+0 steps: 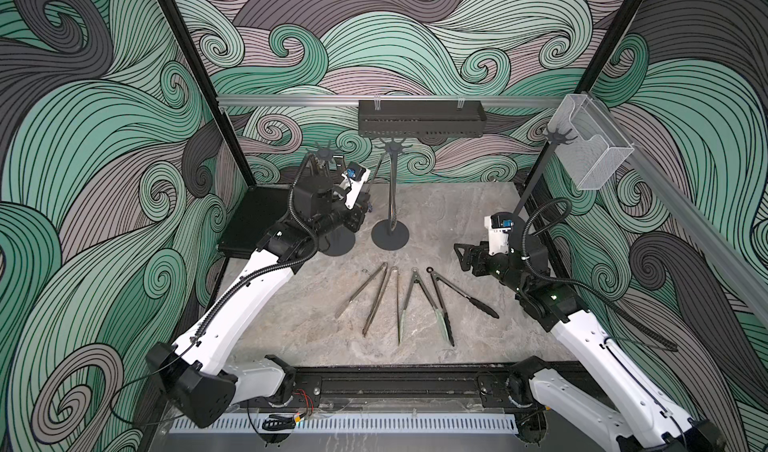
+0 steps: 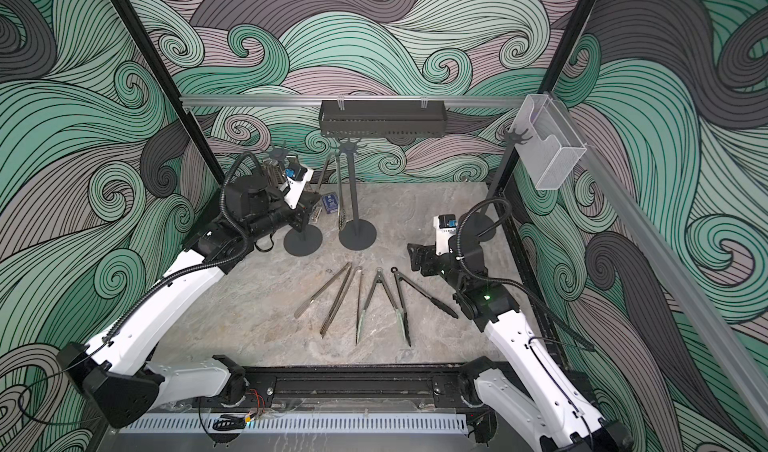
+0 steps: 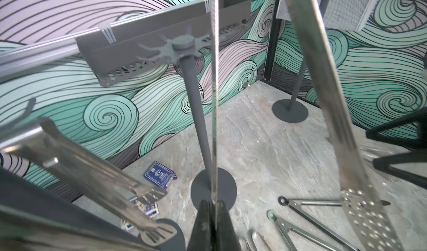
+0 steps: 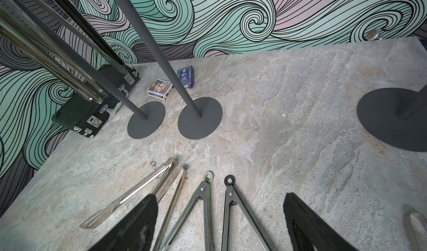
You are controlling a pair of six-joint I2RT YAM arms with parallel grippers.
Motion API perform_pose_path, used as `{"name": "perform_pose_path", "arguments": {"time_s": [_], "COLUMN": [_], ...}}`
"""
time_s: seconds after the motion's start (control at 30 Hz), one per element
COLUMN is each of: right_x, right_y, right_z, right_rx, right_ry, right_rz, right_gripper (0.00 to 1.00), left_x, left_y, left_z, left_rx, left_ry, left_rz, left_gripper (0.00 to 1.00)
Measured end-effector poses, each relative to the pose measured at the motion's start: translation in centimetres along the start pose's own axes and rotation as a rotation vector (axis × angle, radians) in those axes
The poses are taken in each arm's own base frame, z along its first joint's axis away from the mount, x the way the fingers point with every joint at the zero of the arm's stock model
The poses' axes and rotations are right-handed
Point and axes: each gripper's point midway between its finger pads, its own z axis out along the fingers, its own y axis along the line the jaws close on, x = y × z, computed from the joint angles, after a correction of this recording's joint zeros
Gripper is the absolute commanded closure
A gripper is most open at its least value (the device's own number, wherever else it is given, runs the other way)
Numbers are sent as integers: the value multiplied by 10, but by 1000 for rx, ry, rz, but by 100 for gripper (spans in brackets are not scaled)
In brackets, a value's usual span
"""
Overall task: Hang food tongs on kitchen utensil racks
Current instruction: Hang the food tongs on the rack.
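My left gripper (image 3: 213,206) is shut on one thin arm of plain steel food tongs (image 2: 337,196), held upright between the left rack (image 1: 338,242) and the middle rack (image 1: 390,237). Their other arm ends in a perforated tip (image 3: 360,206). More steel tongs (image 3: 92,166) hang by the left rack's crown. Several tongs lie on the table: plain steel (image 1: 360,291), green-ringed (image 4: 209,176) and black-tipped (image 1: 463,292). My right gripper (image 4: 219,196) hovers open above those ring ends, with nothing between its fingers. The right rack (image 1: 536,175) stands at the back right.
A dark perforated shelf (image 1: 419,117) hangs on the back rail, just above the middle rack's crown. A clear mesh basket (image 1: 594,150) hangs by the right rack's top. A black case (image 1: 257,217) lies at the back left. Two card boxes (image 4: 184,76) lie behind the rack bases.
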Motion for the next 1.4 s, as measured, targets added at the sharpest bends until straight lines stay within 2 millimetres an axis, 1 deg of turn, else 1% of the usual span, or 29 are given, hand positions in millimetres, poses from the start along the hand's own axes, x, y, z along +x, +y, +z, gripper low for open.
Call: {"name": "perform_pose_path", "arguments": {"time_s": [0.07,0.13,0.23,0.33,0.53,0.7,1.07,1.17,1.4], "right_x": [2,4,5,5,4,6,7,8,9], "right_y": [-2,-4,-6,-7,-8,-9,-10,-10,-10], "right_z": [1,2,2,3,5,6,7,8,9], "right_rx": [5,10,13,13,15,13,11,8,7], "right_ry": [3,9,11,12,11,15,15,20,25], "right_rz": [0,-3,-7,-7,-3,-1,2,2,2], "right_gripper": [14,14,14,14,14,14,14,14,14], "left_x": [-5,-5,-3,0,14,13,7,8,12], "left_y": [11,20,28,28,21,21,23,23,31], "left_z": [11,20,29,38,54,57,58,58,58], "left_rx": [-5,-6,3,27,76,80,74,73,57], "left_ry": [-7,-1,4,10,43,35,11,12,20], "left_rz": [-8,-19,-30,-35,-46,-46,-45,-45,-53], "left_gripper": [100,100,100,100,100,100,100,100,100]}}
